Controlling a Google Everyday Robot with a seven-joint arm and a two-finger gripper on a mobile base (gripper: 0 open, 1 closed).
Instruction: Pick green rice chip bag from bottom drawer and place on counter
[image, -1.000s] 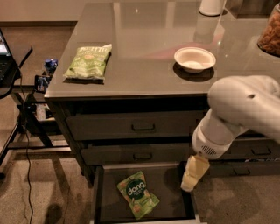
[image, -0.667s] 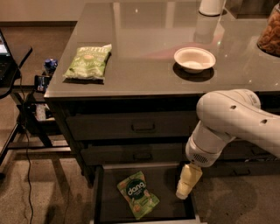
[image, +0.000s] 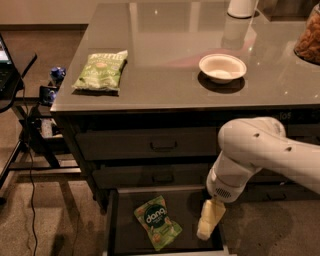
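Reach step, bag not yet grasped: gripper (image: 206, 231) hangs inside the open drawer (image: 113, 220), near its right wall; can't tell if it's open or closed, and it's not on the bag. Green bag (image: 156, 221) lies flat and tilted on the drawer floor at 9 o'clock of the gripper, near but apart. Next move probably: shift toward 9, lower, close on the bag. Tight edges: drawer front rim at 6, upper drawer fronts at 12. Counter (image: 165, 55) has free room between kettle bag (image: 101, 71) and bowl (image: 222, 67) for placing
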